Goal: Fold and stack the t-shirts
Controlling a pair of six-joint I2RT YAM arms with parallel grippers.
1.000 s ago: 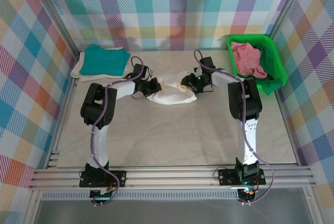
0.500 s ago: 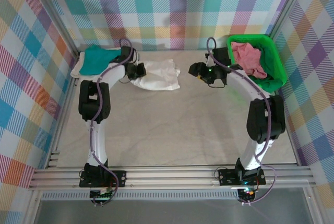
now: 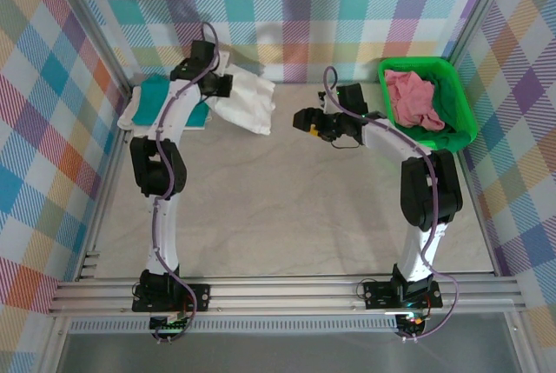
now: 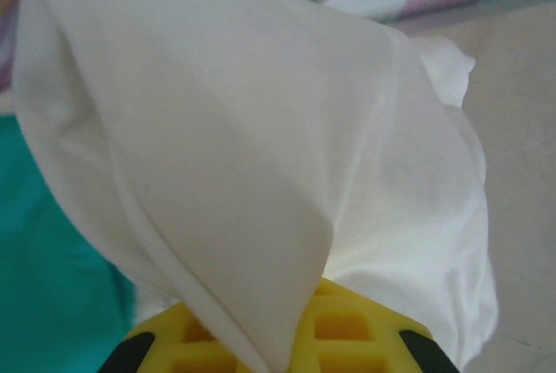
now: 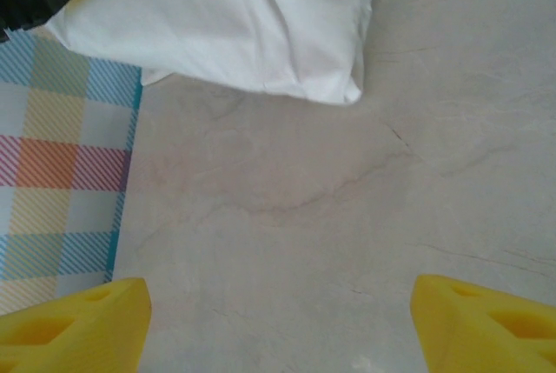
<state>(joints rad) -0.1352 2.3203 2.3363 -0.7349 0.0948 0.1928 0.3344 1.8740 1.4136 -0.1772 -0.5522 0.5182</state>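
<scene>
Carried to the upper left, the white t-shirt [image 3: 249, 103] hangs clamped in the left end effector [image 3: 215, 86] at the teal t-shirt's [image 3: 156, 99] edge. The right end effector [image 3: 304, 121] stands apart, empty. This looks like the stacking step; next, lower the shirt squarely onto the teal one.

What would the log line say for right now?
left hand: shut on white shirt near teal shirt | right hand: open, empty | pink shirt: in basket

My left tool [image 3: 221, 86] holds a draped shirt [image 3: 248, 103] left of centre, just right of the folded shirt [image 3: 156, 99]; my right tool [image 3: 304, 121] hangs left of the basket [image 3: 460, 125] containing a crumpled shirt [image 3: 413, 99].
</scene>
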